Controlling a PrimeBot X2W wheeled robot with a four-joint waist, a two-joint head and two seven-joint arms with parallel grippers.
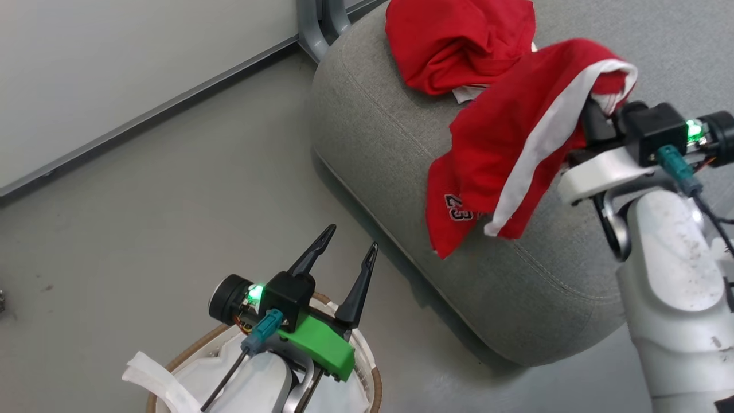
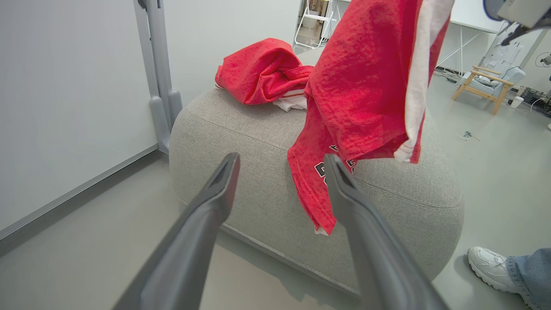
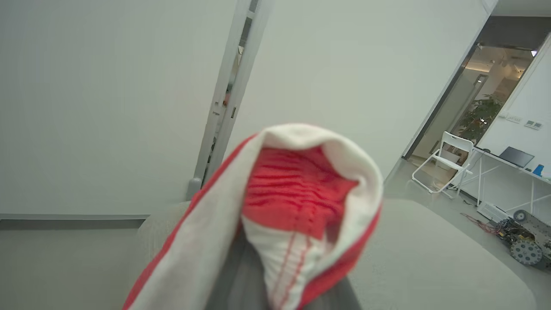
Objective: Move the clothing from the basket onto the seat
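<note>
Red shirt [image 1: 499,132] hangs from right jaws, shut on its white-trimmed edge, hem draped on grey seat [image 1: 373,126] below them. Second shirt [image 1: 453,46] heaped beyond. Left jaws wide, empty, over basket [image 1: 375,390]. Placing step; next move probably: lower, let go.

Grey floor [image 1: 143,229], white wall [image 1: 114,57], white folding chair [image 3: 456,143].

**Left hand** [image 1: 352,237], at 7 o'clock in the head view: two dark fingers [image 2: 215,189] spread wide, pointing toward 1 o'clock. **Right hand** [image 1: 593,123], at 3 o'clock (pale forearm [image 1: 671,269] rising beneath it): pointing toward 11 o'clock, clamped on the clothing [image 1: 504,132]. A green light [image 1: 255,292] glows at the left wrist.
</note>
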